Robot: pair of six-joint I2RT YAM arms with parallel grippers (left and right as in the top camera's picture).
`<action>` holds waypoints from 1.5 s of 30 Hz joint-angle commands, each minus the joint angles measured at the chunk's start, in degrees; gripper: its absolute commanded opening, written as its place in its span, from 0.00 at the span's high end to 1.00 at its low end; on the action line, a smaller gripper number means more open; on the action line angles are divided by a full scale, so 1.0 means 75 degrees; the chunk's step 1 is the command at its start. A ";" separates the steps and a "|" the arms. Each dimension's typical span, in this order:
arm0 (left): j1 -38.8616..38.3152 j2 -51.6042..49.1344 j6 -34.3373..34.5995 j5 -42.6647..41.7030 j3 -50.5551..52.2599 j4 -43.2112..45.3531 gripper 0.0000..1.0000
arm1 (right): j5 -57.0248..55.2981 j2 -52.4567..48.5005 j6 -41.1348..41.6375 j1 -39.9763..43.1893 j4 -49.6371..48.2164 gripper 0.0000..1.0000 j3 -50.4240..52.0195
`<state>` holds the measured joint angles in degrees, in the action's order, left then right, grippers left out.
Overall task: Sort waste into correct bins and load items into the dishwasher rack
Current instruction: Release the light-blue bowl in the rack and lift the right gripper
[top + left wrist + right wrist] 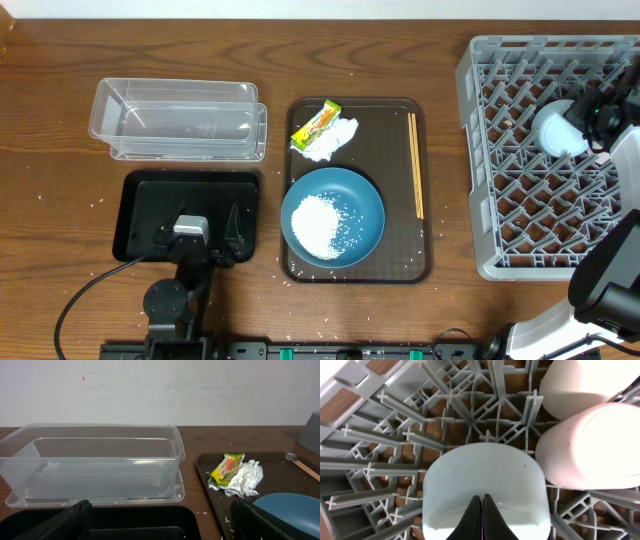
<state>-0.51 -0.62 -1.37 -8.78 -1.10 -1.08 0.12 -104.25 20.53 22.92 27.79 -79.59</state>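
Blk left arm w/ blk cable; left hand silver-topped.

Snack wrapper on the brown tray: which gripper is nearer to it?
Left. The left gripper hovers over the black tray, diagonally from the snack wrapper; the right gripper is farther, over the dishwasher rack.

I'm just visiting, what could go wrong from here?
1. The rice is heaped loose on the plate; tipping it out could scatter grains across the table.
2. The right gripper, shut, hangs just over the saucer in the rack, right beside the cups; a careless move might knock them.
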 commanded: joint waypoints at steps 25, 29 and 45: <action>-0.0023 0.0055 -0.0047 -0.0105 0.0117 -0.0254 0.09 | -0.0219 0.0609 -0.0006 -0.0117 0.1043 0.99 -0.0323; -0.0023 0.0052 -0.0047 -0.0105 0.0117 -0.0254 0.09 | -0.0216 0.0119 0.0003 -0.0117 0.1014 0.99 -0.0271; -0.0023 0.0055 -0.0047 -0.0105 0.0117 -0.0254 0.09 | -0.0216 -0.0350 0.0000 -0.0111 -0.0029 0.99 -0.0271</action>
<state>-0.51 -0.62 -1.37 -8.78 -1.10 -1.08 -0.93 -106.48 20.53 22.50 28.36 -81.58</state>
